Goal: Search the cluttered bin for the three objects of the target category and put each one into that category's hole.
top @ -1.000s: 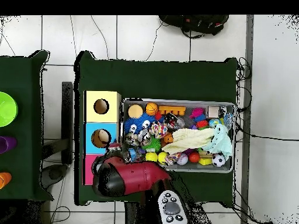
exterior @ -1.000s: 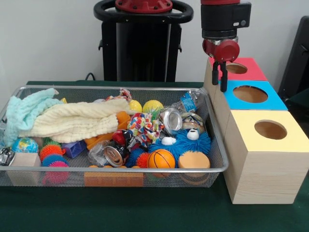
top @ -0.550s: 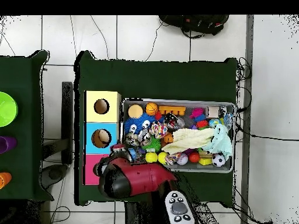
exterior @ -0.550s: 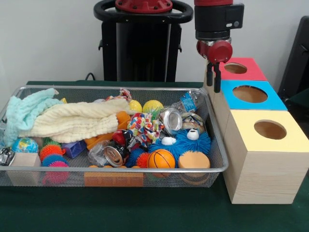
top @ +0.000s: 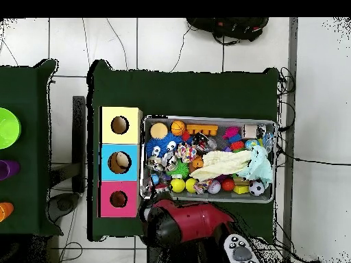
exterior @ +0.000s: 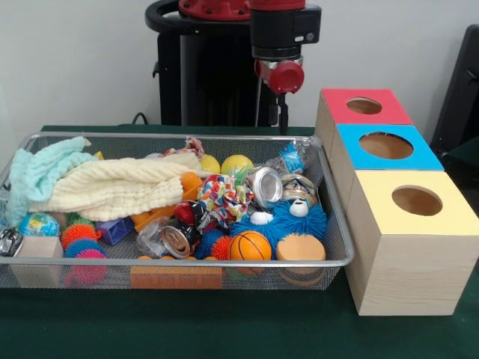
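Observation:
My gripper (exterior: 271,112) hangs open and empty above the far rim of the wire mesh bin (exterior: 187,137), left of the red box (exterior: 391,114). In the bin lie a silver can (exterior: 263,185), a second can (exterior: 178,239) on its side, a small basketball (exterior: 250,245), yellow balls (exterior: 237,164), a blue fuzzy toy (exterior: 288,221), a cream cloth (exterior: 112,187) and a mint cloth (exterior: 37,172). From overhead the red arm (top: 185,222) covers the gripper beside the bin's edge (top: 206,120).
Three wooden boxes with round holes stand in a row right of the bin: red at the far end, blue (exterior: 420,155) in the middle, yellow (exterior: 441,218) nearest. Overhead they appear as yellow (top: 131,115), blue (top: 131,152) and red (top: 131,189). Dark green cloth covers the table.
The gripper has swung away from above the red and blue boxes, moving left to the bin's far rim. Nothing in the bin has moved.

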Robot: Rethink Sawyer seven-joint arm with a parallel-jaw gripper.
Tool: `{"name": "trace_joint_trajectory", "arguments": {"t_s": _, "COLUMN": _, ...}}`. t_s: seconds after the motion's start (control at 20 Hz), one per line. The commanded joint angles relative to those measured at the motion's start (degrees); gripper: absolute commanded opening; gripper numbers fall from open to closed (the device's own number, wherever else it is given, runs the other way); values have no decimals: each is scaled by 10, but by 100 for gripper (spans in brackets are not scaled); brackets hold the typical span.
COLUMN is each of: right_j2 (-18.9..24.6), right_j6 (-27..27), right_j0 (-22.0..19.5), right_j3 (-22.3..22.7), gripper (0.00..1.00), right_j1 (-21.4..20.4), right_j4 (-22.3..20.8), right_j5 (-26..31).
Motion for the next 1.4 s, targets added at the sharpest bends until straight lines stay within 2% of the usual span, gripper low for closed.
{"name": "trace_joint_trajectory", "arguments": {"t_s": 0.05, "right_j2": 32, "right_j6": -67, "right_j0": -5, "right_j3": 7, "gripper": 100, "right_j1": 35, "right_j4": -59, "right_j5": -21}}
{"name": "trace_joint_trajectory", "arguments": {"t_s": 0.25, "right_j2": -17, "right_j6": -17, "right_j0": 61, "right_j3": -26, "gripper": 100, "right_j1": 65, "right_j4": -57, "right_j5": -72}}
{"name": "trace_joint_trajectory", "arguments": {"t_s": 0.4, "right_j2": -42, "right_j6": 5, "right_j0": 102, "right_j3": -51, "gripper": 100, "right_j1": 76, "right_j4": -31, "right_j5": -71}}
{"name": "trace_joint_trajectory", "arguments": {"t_s": 0.55, "right_j2": -46, "right_j6": 7, "right_j0": 114, "right_j3": -63, "gripper": 100, "right_j1": 77, "right_j4": -13, "right_j5": -59}}
{"name": "trace_joint_trajectory", "arguments": {"t_s": 0.8, "right_j2": -61, "right_j6": -5, "right_j0": 116, "right_j3": -74, "gripper": 100, "right_j1": 84, "right_j4": -21, "right_j5": -59}}
{"name": "trace_joint_trajectory", "arguments": {"t_s": 1.0, "right_j2": -59, "right_j6": -8, "right_j0": 105, "right_j3": -67, "gripper": 100, "right_j1": 86, "right_j4": -29, "right_j5": -75}}
{"name": "trace_joint_trajectory", "arguments": {"t_s": 1.2, "right_j2": -36, "right_j6": -13, "right_j0": 75, "right_j3": -53, "gripper": 100, "right_j1": 77, "right_j4": -34, "right_j5": -77}}
{"name": "trace_joint_trajectory", "arguments": {"t_s": 1.4, "right_j2": 6, "right_j6": -25, "right_j0": 24, "right_j3": -42, "gripper": 100, "right_j1": 70, "right_j4": -38, "right_j5": -64}}
